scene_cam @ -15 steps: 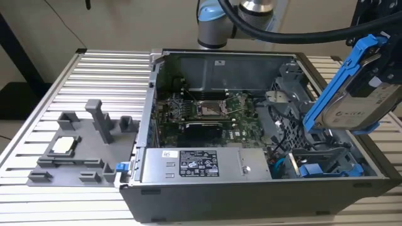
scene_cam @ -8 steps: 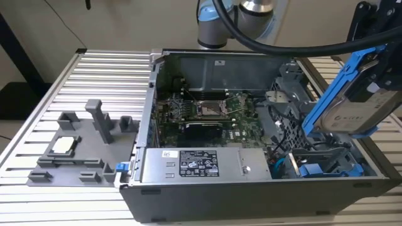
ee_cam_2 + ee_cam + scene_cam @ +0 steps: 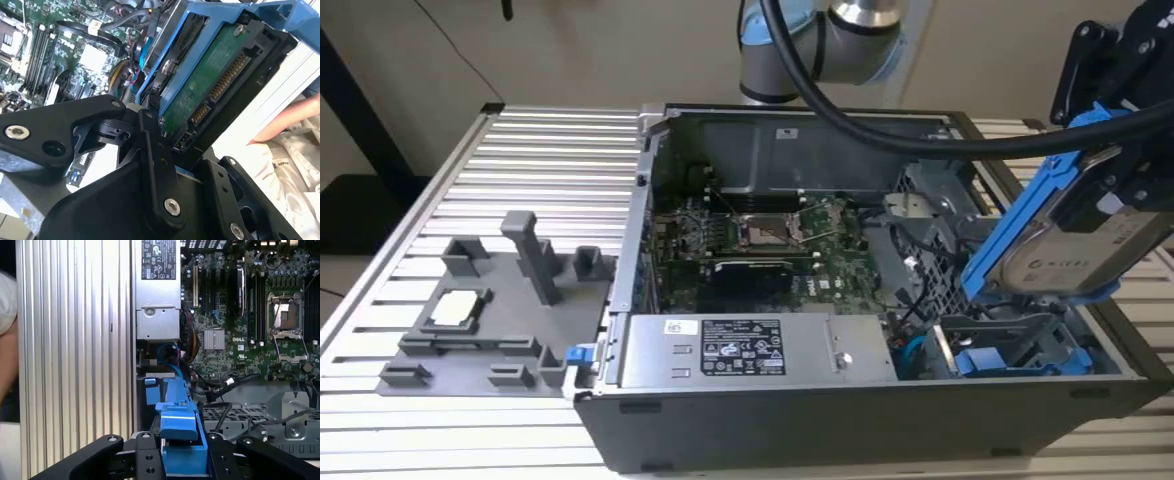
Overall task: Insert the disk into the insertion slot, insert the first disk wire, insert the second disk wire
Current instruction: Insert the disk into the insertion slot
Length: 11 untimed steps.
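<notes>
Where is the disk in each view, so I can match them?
Exterior view: the disk, tilted above the case, at the exterior view's right.
Second wrist view: the disk, green circuit-board face showing.
First wrist view: the disk edge-on, in the gripper.
Shared landmark: the motherboard.

The exterior view's right edge cuts off the disk (image 3: 1067, 255).
</notes>
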Each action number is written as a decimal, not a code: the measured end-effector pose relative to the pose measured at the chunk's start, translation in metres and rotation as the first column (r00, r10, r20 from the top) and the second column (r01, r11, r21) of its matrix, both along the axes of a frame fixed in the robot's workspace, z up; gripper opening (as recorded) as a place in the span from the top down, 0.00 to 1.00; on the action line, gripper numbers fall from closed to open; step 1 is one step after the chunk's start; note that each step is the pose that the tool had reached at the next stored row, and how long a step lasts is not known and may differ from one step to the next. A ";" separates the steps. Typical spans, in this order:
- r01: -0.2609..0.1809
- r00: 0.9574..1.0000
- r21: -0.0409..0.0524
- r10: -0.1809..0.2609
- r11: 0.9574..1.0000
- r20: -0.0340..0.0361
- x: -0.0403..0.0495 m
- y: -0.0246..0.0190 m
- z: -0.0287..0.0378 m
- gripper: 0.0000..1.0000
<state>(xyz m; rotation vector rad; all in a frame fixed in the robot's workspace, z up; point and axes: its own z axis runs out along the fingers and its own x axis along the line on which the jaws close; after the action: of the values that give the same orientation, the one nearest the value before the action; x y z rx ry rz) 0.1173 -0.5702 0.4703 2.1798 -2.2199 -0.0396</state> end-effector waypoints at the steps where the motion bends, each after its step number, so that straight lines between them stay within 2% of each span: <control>1: 0.000 1.000 0.000 0.000 1.000 0.000 0.0000 -0.0006 -0.0009 0.67; 11: 0.000 1.000 0.000 0.000 1.000 0.000 0.0000 -0.0058 -0.0125 0.67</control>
<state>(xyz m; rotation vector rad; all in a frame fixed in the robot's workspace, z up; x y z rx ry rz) 0.1173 -0.5759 0.4578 2.1798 -2.2198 -0.0396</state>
